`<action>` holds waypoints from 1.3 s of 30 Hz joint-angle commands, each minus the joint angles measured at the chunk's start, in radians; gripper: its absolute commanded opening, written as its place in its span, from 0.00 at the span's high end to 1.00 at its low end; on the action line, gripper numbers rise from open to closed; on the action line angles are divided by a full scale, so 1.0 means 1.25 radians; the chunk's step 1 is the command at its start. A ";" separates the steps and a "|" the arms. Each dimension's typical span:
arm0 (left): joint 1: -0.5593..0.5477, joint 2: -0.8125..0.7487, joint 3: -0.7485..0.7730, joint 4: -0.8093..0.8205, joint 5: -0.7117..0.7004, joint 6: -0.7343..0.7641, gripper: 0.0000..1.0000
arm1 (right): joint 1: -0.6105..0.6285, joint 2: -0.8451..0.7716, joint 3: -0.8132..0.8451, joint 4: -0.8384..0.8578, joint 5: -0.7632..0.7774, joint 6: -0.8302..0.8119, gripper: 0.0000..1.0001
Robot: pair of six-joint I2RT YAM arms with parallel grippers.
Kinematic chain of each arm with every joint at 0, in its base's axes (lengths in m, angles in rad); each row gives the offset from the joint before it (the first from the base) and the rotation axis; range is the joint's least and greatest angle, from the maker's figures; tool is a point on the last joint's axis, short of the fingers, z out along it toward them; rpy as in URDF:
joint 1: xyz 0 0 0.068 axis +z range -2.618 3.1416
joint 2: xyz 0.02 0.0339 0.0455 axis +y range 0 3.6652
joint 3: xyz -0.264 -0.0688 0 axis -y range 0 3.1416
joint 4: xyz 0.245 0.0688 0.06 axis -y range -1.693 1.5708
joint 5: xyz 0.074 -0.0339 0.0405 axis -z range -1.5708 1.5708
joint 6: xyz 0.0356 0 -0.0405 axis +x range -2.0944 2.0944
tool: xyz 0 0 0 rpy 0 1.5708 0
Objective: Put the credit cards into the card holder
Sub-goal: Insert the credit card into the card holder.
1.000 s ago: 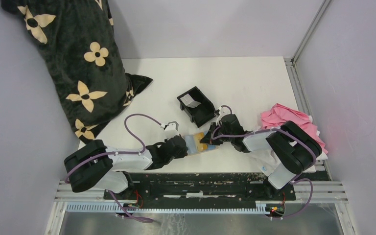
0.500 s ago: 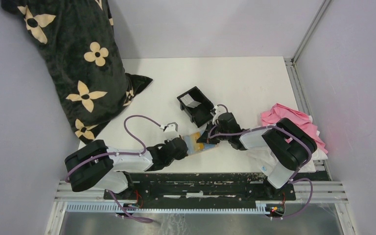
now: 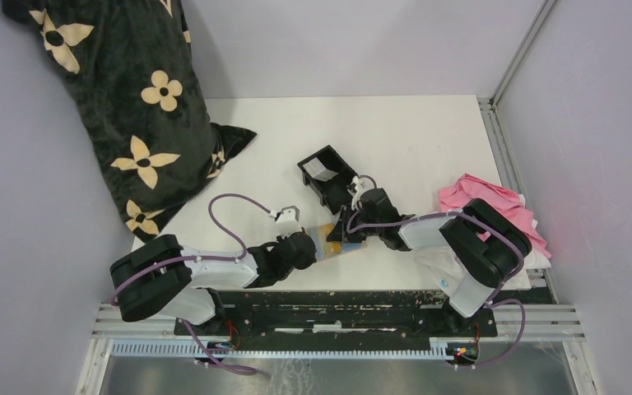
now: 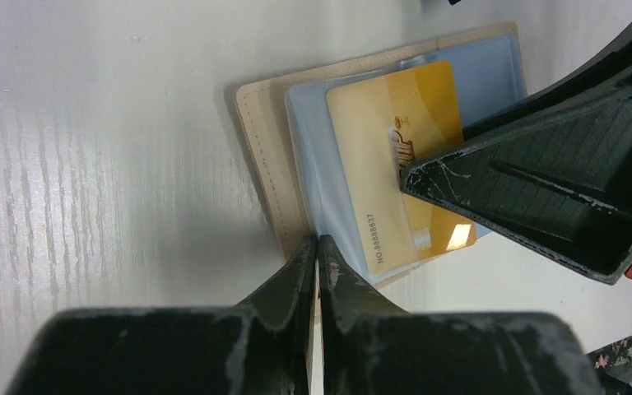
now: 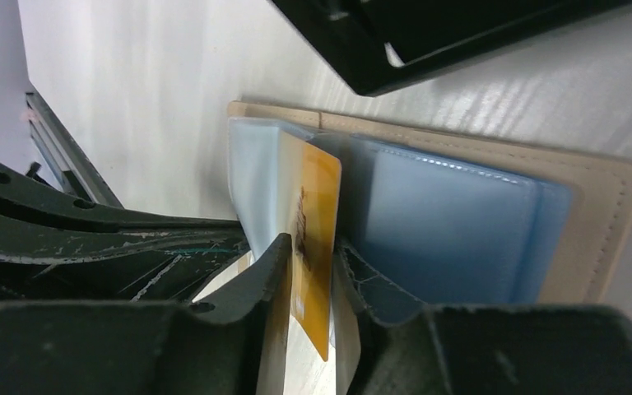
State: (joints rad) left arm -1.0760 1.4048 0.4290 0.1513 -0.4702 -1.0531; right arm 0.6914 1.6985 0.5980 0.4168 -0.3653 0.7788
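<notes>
Right wrist view — golden-yellow card [image 5: 317, 197] sits half inside a clear sleeve of the open card holder [image 5: 592, 214], just beside the black tray [image 5: 428, 41]. Right gripper [image 5: 313, 245] jaws stand narrowly apart astride it, not visibly pinching; left gripper [image 4: 314, 247] is pinched on the card holder's edge. Insertion step — next probably means pushing the card fully home.
</notes>
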 commanded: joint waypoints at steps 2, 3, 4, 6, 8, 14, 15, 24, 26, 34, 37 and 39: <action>-0.023 0.050 -0.048 -0.144 0.113 -0.024 0.91 | 0.031 -0.026 0.003 -0.220 0.095 -0.077 0.65; -0.023 0.049 -0.048 -0.144 0.114 -0.024 0.91 | 0.032 -0.039 0.009 -0.240 0.107 -0.081 0.63; -0.023 0.049 -0.048 -0.142 0.115 -0.023 0.91 | 0.033 -0.053 0.013 -0.259 0.118 -0.085 0.62; -0.024 0.049 -0.049 -0.136 0.118 -0.022 0.91 | 0.033 -0.076 0.023 -0.290 0.142 -0.093 0.60; -0.025 0.049 -0.051 -0.131 0.120 -0.022 0.91 | 0.036 -0.096 0.034 -0.321 0.166 -0.100 0.58; -0.027 0.043 -0.059 -0.119 0.121 -0.021 0.92 | 0.040 -0.133 0.052 -0.364 0.211 -0.108 0.50; -0.027 0.043 -0.060 -0.117 0.122 -0.020 0.92 | 0.040 -0.136 0.052 -0.364 0.214 -0.108 0.50; -0.026 0.048 -0.062 -0.106 0.126 -0.018 0.92 | 0.042 -0.140 0.061 -0.361 0.244 -0.105 0.67; -0.026 0.050 -0.062 -0.107 0.126 -0.018 0.92 | 0.042 -0.134 0.065 -0.358 0.248 -0.105 0.74; -0.027 0.052 -0.064 -0.106 0.128 -0.017 0.92 | 0.042 -0.126 0.062 -0.334 0.259 -0.094 0.82; -0.026 0.056 -0.065 -0.103 0.129 -0.017 0.92 | 0.042 -0.133 0.060 -0.331 0.260 -0.092 0.85; -0.026 0.059 -0.065 -0.100 0.131 -0.017 0.92 | 0.041 -0.138 0.061 -0.330 0.260 -0.092 0.87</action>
State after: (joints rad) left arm -1.0805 1.4040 0.4057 0.2028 -0.4633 -1.0569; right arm 0.7464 1.5326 0.6617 0.0208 -0.0940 0.6750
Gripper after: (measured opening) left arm 0.084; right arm 0.147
